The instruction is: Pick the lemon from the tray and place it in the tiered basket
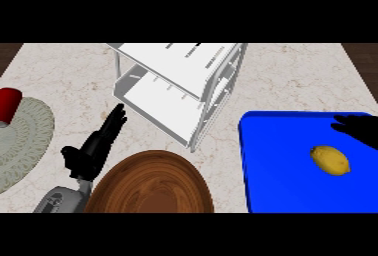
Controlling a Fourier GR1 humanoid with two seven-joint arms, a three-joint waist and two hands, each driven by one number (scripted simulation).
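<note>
**On the counter: lemon waited in its tray**

At far left a red cup (pixel 9 104) stood on a woven mat (pixel 26 140). The left hand (pixel 100 142) rested with fingers straight, holding nothing, beside a wooden plate (pixel 151 182). The tiered basket (pixel 184 82) stood empty mid-counter. The lemon (pixel 329 159) lay on the blue tray (pixel 284 165); the right hand (pixel 358 129) hovered near, presumably for a grasp, finger state unreadable.

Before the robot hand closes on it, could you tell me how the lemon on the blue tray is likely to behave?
The lemon looks oval, so a nudge would probably roll it across the flat tray. Its smooth skin may slip between fingers. It seems small and likely light.
</note>
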